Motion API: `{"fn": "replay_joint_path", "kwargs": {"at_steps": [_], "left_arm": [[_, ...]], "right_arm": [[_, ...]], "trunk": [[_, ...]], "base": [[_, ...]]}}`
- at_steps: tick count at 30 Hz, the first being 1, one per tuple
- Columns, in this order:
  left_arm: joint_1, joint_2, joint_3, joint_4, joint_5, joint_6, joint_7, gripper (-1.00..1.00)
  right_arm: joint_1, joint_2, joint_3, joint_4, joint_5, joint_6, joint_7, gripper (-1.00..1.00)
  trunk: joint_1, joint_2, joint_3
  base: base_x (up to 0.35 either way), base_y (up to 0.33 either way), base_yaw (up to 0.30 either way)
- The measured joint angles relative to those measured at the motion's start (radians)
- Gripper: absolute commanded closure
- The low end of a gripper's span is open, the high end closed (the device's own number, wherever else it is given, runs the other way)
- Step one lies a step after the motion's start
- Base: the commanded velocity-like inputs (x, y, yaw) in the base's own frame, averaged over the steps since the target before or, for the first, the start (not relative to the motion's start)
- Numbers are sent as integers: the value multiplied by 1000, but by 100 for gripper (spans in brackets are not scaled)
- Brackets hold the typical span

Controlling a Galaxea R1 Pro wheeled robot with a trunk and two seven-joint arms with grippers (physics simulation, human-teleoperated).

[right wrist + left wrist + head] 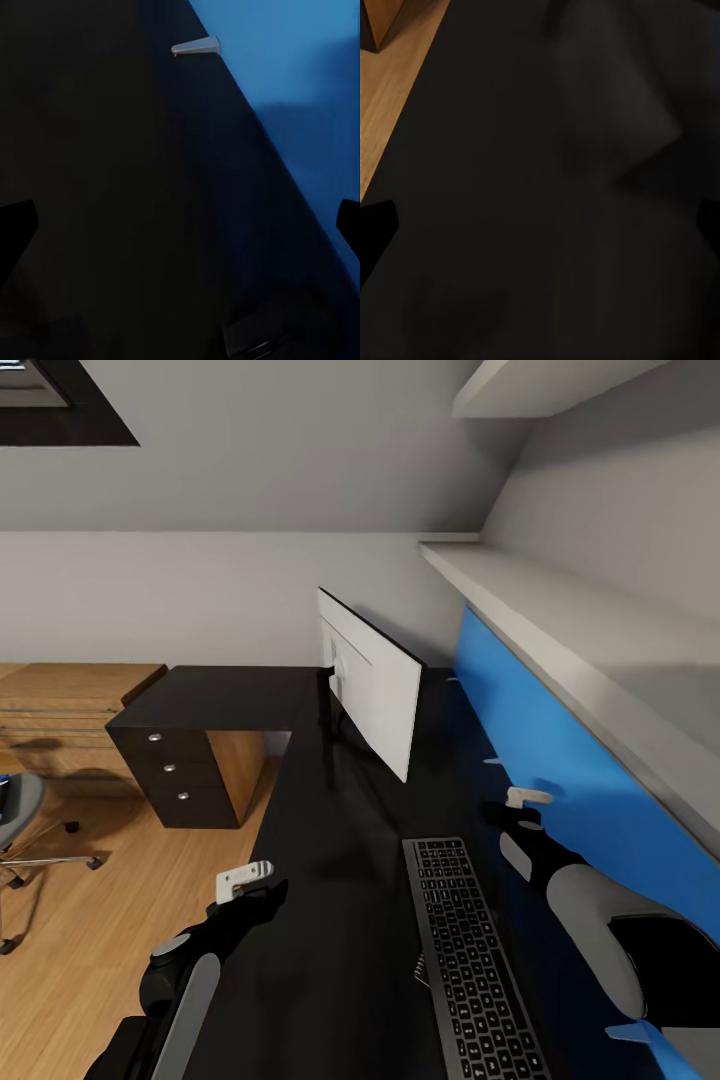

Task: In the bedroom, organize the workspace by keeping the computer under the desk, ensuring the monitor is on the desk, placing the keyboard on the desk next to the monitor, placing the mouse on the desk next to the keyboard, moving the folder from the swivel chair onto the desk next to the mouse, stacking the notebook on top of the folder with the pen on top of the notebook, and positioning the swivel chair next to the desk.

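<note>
I'm seeing the keyboard (472, 950) lying on the desk (330, 920) at lower centre, the monitor (372, 678) standing behind it, the chair (18, 822) sitting far left.

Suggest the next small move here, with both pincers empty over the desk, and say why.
Probably turn toward the swivel chair at the left. The monitor and keyboard already sit on the desk, while the left pincer and right pincer hover open, holding nothing. No mouse, folder or pen lies on the desk near the keyboard, so fetching seems next.
</note>
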Motion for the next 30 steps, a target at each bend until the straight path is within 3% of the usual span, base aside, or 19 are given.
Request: {"fn": "replay_joint_path", "kwargs": {"at_steps": [16, 30], "left_arm": [[0, 0, -1, 0, 0, 0, 0, -100], [0, 0, -1, 0, -1, 0, 0, -100]], "right_arm": [[0, 0, -1, -3, 0, -2, -1, -100], [0, 0, -2, -3, 0, -3, -3, -100]], "trunk": [[0, 0, -1], [0, 0, -19]], "base": [[0, 0, 3], [0, 0, 31]]}}
